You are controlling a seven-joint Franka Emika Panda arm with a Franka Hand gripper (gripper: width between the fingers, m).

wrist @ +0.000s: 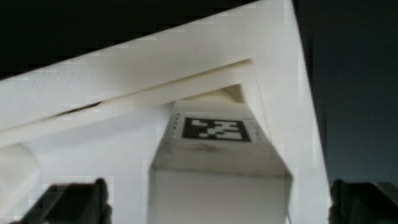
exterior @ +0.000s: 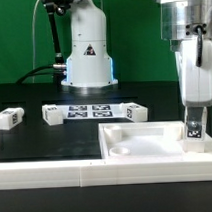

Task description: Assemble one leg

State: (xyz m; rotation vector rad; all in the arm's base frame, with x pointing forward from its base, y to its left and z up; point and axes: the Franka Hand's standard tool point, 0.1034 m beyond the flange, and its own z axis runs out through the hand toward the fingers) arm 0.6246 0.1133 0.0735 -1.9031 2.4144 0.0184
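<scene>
The leg [exterior: 195,133] is a small white post with a black-and-white tag. It stands upright in the corner of the large white panel [exterior: 146,142] on the exterior view's right. My gripper [exterior: 195,118] is straight above it, with the fingers down around its top. In the wrist view the leg [wrist: 217,128] runs between my two dark fingers [wrist: 80,200]. A strip of white shows between each finger and the leg, so the jaws stand open, apart from it. The panel's raised rim [wrist: 107,90] surrounds the leg.
Three more tagged white legs lie on the black table: one at the far left [exterior: 6,118], one beside the marker board [exterior: 52,115] and one at its right end [exterior: 134,113]. The marker board [exterior: 89,112] lies mid-table. The robot base [exterior: 87,50] stands behind it.
</scene>
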